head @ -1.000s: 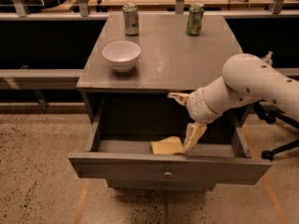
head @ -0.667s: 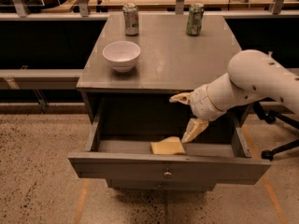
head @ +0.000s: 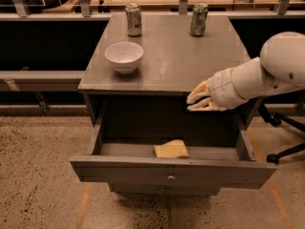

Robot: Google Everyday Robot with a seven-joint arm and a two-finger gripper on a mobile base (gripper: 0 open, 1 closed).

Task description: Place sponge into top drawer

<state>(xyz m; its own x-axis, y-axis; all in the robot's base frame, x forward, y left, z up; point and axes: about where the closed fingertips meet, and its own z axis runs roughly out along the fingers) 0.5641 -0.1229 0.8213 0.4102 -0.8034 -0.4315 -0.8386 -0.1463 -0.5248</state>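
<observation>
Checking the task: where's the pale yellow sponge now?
Camera view: the pale yellow sponge lies inside the open grey top drawer, near its front centre; the gripper is above-right, by the edge of the cabinet top.

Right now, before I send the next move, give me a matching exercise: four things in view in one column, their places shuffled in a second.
Things:
1. sponge
2. bowl
3. gripper
4. green can

Places:
A. back right of the cabinet top
B. at the top's front edge, above the open drawer
C. left side of the top
D. inside the open drawer, near its front

Pairs: 1-D, 2-C, 3-B, 4-A
</observation>
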